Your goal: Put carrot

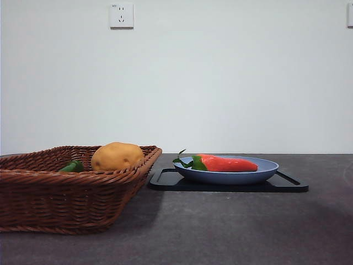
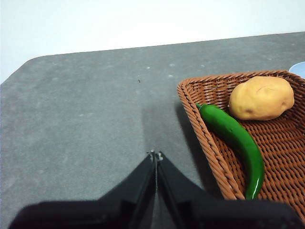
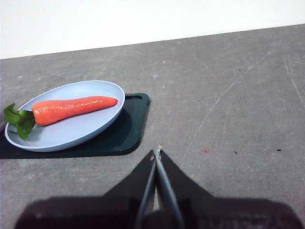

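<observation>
Right pincer (image 3: 157,152): jaws pressed together, empty, hovering over bare counter (image 3: 228,95) near tray (image 3: 128,133). Left pincer (image 2: 156,155): likewise closed, empty, beside basket (image 2: 205,138). Carrot (image 3: 71,108): lying flat in blue plate (image 3: 71,133) on tray, leaves toward basket. Basket holds potato (image 2: 261,98) and green pepper (image 2: 236,138). Step judged: pre-grasp; carrot untouched. Next move likely: spread right jaws, approach carrot mid-body, pinch across its width. Destination not stated; basket plausible.

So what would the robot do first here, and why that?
Probably the right gripper should open and move toward the carrot. The carrot lies untouched on the blue plate, that gripper is shut and empty over bare table beside it, and the left gripper sits farther off, by the basket.
</observation>
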